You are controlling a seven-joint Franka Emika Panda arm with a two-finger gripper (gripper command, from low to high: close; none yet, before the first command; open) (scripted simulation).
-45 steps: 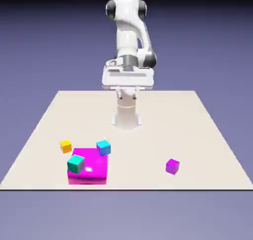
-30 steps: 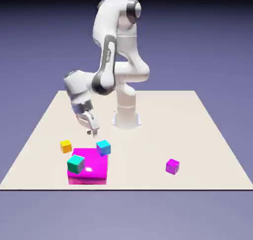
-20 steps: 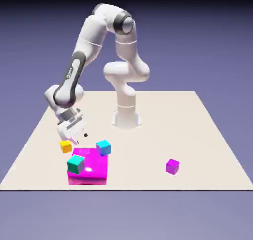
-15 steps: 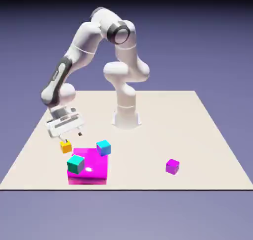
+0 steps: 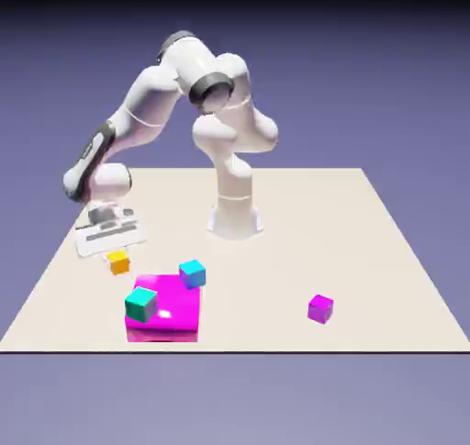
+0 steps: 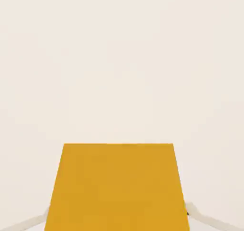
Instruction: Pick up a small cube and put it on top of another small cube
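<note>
The white robot arm's two-finger gripper (image 5: pixel 112 247) holds the small orange-yellow cube (image 5: pixel 118 263) (image 6: pixel 116 187) just above the beige table (image 5: pixel 303 223); the cube fills the space between the jaws.

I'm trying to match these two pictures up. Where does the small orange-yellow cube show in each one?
Exterior view: the small orange-yellow cube is held just above the beige table, towards the exterior view's left, just under the white end effector.
Hand view: the same cube fills the bottom middle, very large.
Shared landmark: the plain beige tabletop around the cube.
</note>
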